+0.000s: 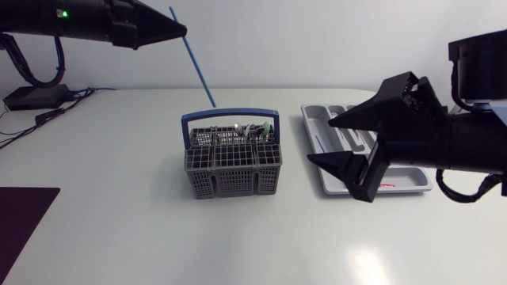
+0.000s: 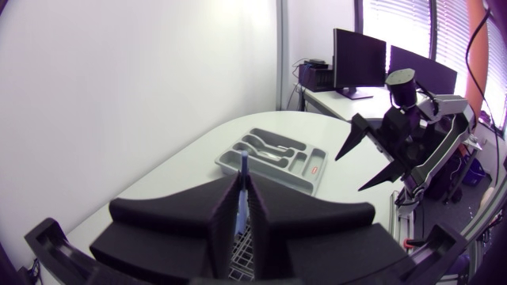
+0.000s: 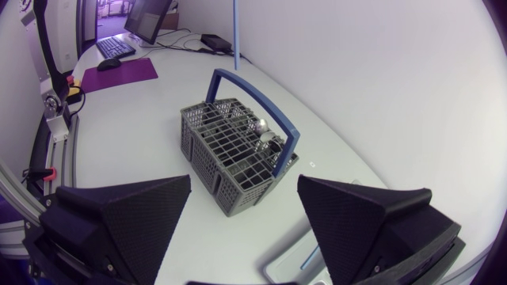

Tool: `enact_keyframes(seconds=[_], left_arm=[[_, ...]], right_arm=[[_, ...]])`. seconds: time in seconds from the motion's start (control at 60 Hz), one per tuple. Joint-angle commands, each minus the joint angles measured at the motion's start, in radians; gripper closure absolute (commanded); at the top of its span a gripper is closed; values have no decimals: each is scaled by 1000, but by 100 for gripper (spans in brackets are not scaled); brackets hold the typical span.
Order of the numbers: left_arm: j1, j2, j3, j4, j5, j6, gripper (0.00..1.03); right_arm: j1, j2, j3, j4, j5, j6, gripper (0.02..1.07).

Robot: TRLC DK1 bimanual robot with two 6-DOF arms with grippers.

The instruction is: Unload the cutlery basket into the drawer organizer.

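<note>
Progress is partway, by my reading. The left gripper (image 1: 181,32) is closed on a thin blue stick (image 1: 198,67), pinched between its fingers in the left wrist view. It hangs high at the far left, and the stick slants down so its lower end sits just above the far side of the basket (image 1: 234,180). So this piece looks lifted out but not yet delivered.

The basket stands mid-table with its handle (image 1: 230,117) upright. A few silver pieces of cutlery (image 1: 255,131) show in its far right compartments, while the near ones look bare through the mesh. I cannot count what is left.

The organizer (image 1: 331,111) lies to the right of the basket, a little apart. The left wrist view shows some pieces already lying in its slots, and one thin blue item shows in a left slot from overhead. How many there are is unclear, since the right arm hides part of it.

The right gripper (image 1: 319,141) hovers over the organizer's near left part, fingers wide apart and holding nothing.

What is left: carry the stick across to a slot, then fetch the silver pieces.
</note>
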Motion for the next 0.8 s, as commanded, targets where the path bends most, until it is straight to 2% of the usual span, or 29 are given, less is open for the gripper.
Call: enact_keyframes(seconds=[0.0, 0.167, 0.417, 0.783], left_arm=[[-53, -20, 16, -4, 15, -52, 89], [-115, -2, 2, -11, 79, -96, 89], [-158, 60, -19, -27, 184, -107, 89], [-196, 123, -16, -53, 216, -112, 89]], right_arm=[[30, -9, -23, 30, 5, 37, 10], [73, 6, -17, 69, 4, 64, 10], [108, 86, 9, 113, -45, 104, 13], [130, 157, 46, 190, -71, 141, 19]])
